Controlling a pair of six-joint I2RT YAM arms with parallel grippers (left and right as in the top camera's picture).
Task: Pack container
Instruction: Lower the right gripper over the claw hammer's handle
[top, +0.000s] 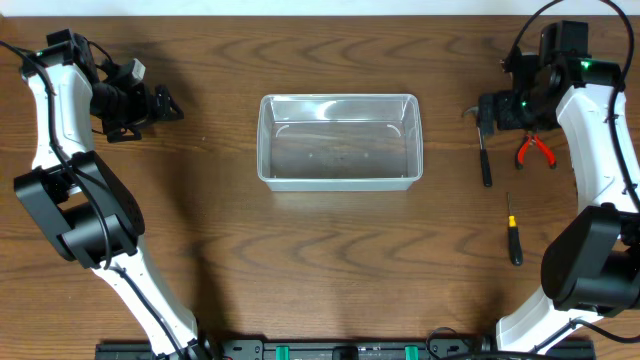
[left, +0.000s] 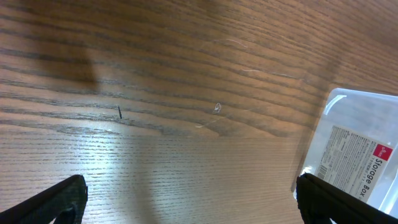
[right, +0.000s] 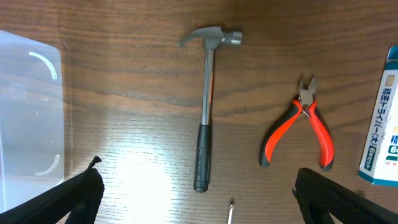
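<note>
The container (top: 264, 140), a clear rectangular tub, stands empty at the table's middle; its labelled corner (left: 357, 149) shows in the left wrist view and one end (right: 31, 112) in the right wrist view. A hammer (right: 206, 106) with a black grip, red-handled pliers (right: 298, 127) and a screwdriver tip (right: 230, 211) lie right of the tub. My right gripper (right: 199, 199) hovers open above the hammer (top: 484, 150), holding nothing. My left gripper (left: 189, 199) is open over bare wood, well left of the tub, also seen from overhead (top: 165, 103).
Seen from overhead, the pliers (top: 535, 150) and a black screwdriver (top: 512, 240) lie near the right arm. A blue-and-white printed box (right: 382, 118) sits right of the pliers. The arm bases stand at the front corners.
</note>
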